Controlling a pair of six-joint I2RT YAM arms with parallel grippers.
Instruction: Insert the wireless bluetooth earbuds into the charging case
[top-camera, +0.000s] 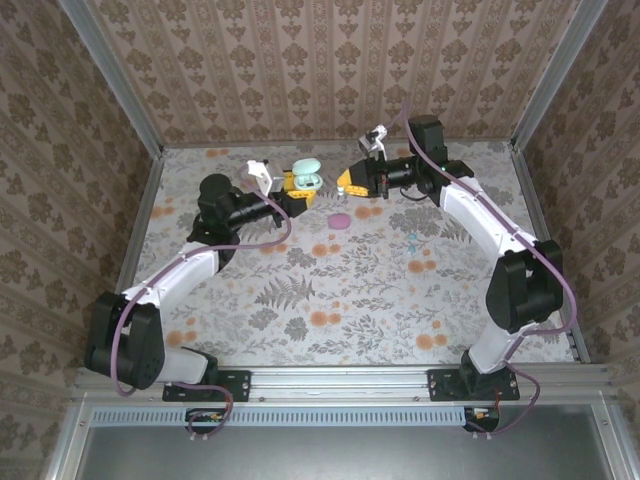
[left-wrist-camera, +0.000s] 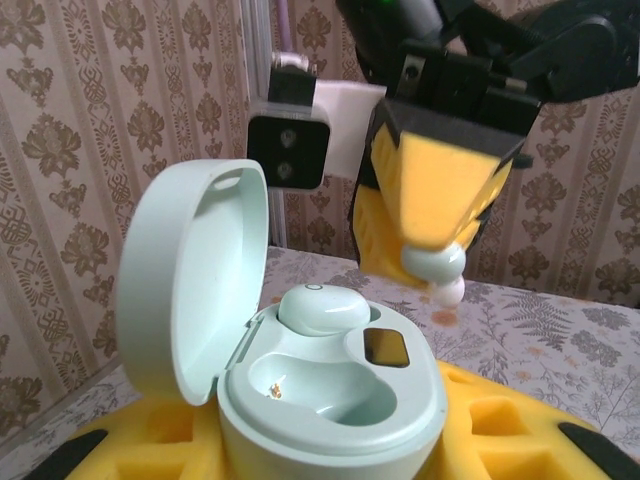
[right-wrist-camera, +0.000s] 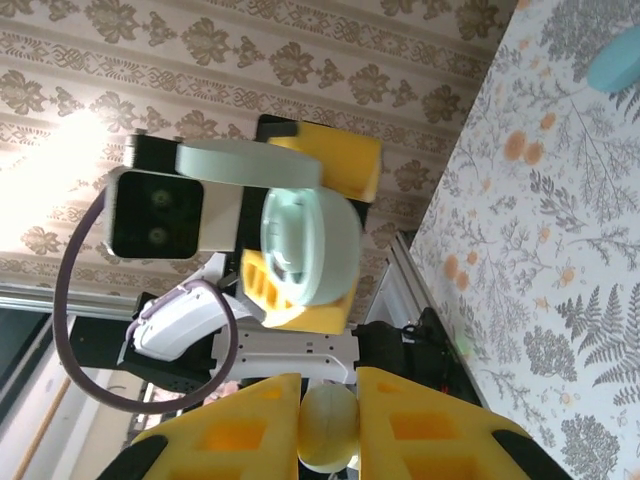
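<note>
Pale mint charging case (left-wrist-camera: 330, 400) upright in left gripper (top-camera: 296, 192), lid (left-wrist-camera: 190, 280) swung open leftward, seated earbud (left-wrist-camera: 320, 308) in far socket, near socket bare, second earbud (left-wrist-camera: 437, 272) pinched by right gripper (top-camera: 352, 186), beyond and above case

The bottom edge of the left wrist view cuts off the base of the charging case (left-wrist-camera: 420, 400) and most of the left gripper's (left-wrist-camera: 330, 455) yellow fingers (left-wrist-camera: 520, 430) beside it. The right gripper's (left-wrist-camera: 437, 245) jaws hide part of the earbud (left-wrist-camera: 440, 275); its rounded body and white tip poke out. In the right wrist view that earbud runs off the bottom edge, and a teal thing (right-wrist-camera: 615, 55) in the top right corner is cropped beyond telling. From above, a teal speck (top-camera: 413, 240) on the surface (top-camera: 330, 300) is too small to name.
</note>
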